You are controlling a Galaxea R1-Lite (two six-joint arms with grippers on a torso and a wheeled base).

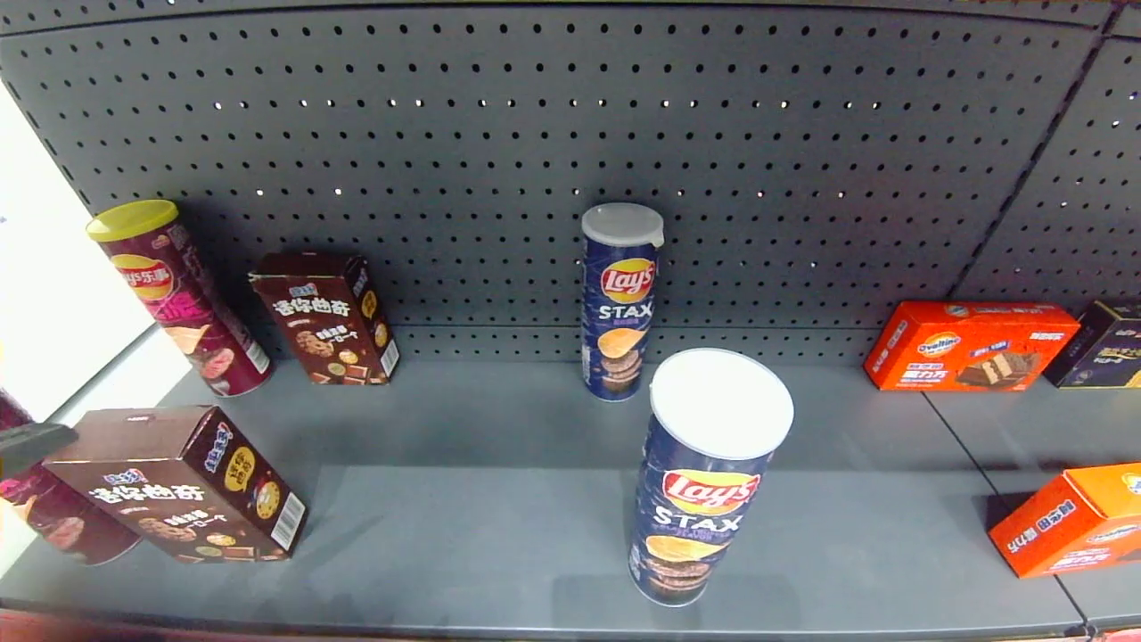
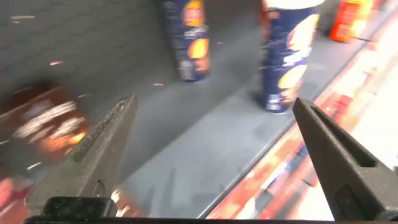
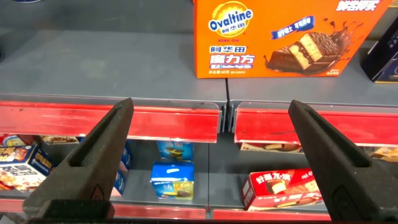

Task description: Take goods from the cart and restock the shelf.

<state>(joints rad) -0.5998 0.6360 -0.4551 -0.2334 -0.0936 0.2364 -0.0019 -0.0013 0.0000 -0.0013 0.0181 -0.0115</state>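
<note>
Left tool point(image 2: 214, 102) and right tool point(image 3: 210, 104) are both spread wide and empty. The near chip canister point(image 1: 709, 481) stands upright close to the front edge of the shelf point(image 1: 463, 526), with a second canister point(image 1: 620, 303) farther back. Treat each canister as light, stiff-walled, smooth and easily tipped. Grip across the mid-body, below the lid point(image 1: 720, 401), with moderate force to avoid denting.

Even light, white glare at left
</note>
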